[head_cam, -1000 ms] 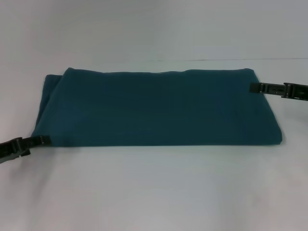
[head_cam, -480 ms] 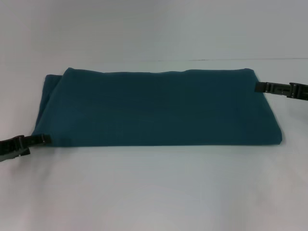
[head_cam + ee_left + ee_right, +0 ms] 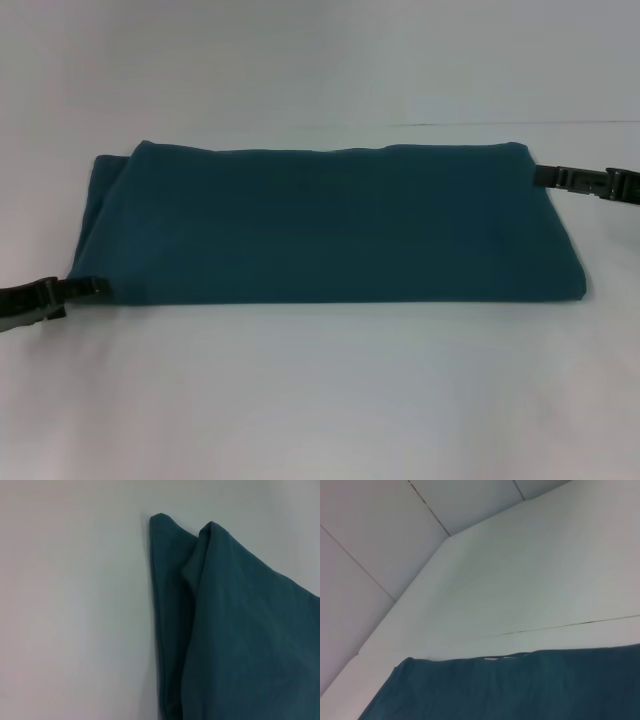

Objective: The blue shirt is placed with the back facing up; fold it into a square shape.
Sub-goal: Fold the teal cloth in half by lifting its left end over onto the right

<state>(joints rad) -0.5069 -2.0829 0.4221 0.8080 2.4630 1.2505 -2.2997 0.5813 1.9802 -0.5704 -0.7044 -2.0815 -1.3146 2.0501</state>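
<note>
The blue shirt (image 3: 330,225) lies folded into a long flat band across the white table (image 3: 320,400). At its left end a lower layer sticks out beyond the top layer. My left gripper (image 3: 92,288) rests at the shirt's near-left corner, touching the cloth edge. My right gripper (image 3: 542,176) is at the far-right corner, hovering above the cloth edge. The left wrist view shows two pointed folded corners of the shirt (image 3: 240,640) on the table. The right wrist view shows the shirt's (image 3: 520,687) edge with a small pale strip at the fold.
The white table surface (image 3: 530,580) surrounds the shirt on all sides. A thin seam (image 3: 570,625) runs across the table behind the shirt. Grey panelled wall (image 3: 370,535) stands beyond the table's far edge.
My right gripper has slid a little to the right, off the shirt's far-right corner. The left gripper has shifted only slightly. The shirt has not moved.
</note>
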